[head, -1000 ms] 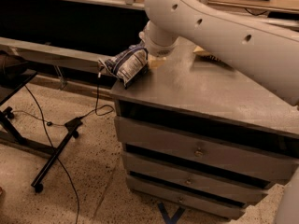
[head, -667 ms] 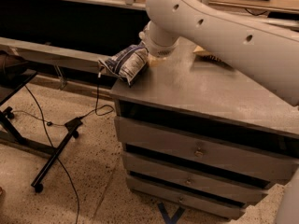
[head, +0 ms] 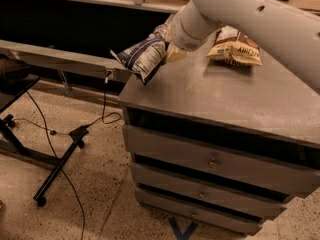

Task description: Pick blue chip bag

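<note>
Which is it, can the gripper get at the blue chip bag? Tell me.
Likely yes: the gripper is right against the blue chip bag at the table corner, nothing between them; the tan bag lies well aside.

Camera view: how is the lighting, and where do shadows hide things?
Camera view: dim, warm light; the cabinet top shows a soft sheen; deep shadow fills the drawer gaps; the gripper, at the blue chip bag by the top's corner, sits mostly behind the arm.
</note>
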### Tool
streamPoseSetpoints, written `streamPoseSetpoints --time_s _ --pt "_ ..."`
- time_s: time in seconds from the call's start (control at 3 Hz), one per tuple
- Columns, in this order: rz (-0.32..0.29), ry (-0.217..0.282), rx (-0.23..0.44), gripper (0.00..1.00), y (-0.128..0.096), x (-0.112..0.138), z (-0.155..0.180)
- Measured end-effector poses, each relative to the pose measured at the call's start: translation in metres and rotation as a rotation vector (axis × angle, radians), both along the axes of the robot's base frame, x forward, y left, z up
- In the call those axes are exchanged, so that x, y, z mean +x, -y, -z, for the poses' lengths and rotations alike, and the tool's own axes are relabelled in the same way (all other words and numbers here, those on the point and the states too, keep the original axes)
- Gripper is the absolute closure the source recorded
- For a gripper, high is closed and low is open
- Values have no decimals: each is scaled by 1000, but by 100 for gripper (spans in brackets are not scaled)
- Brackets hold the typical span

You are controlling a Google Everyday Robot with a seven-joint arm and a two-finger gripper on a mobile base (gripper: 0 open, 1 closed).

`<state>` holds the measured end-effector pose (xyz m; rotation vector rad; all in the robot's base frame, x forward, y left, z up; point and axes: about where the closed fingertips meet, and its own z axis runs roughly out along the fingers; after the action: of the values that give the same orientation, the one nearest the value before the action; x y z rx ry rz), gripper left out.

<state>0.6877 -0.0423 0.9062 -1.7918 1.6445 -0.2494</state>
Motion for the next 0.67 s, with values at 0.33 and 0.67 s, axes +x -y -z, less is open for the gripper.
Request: streamPoseSetpoints --time_s 0.33,0.67 --pt "24 7 115 100 13 -4 -18" --pt "40 11 197 100 22 -7 -31"
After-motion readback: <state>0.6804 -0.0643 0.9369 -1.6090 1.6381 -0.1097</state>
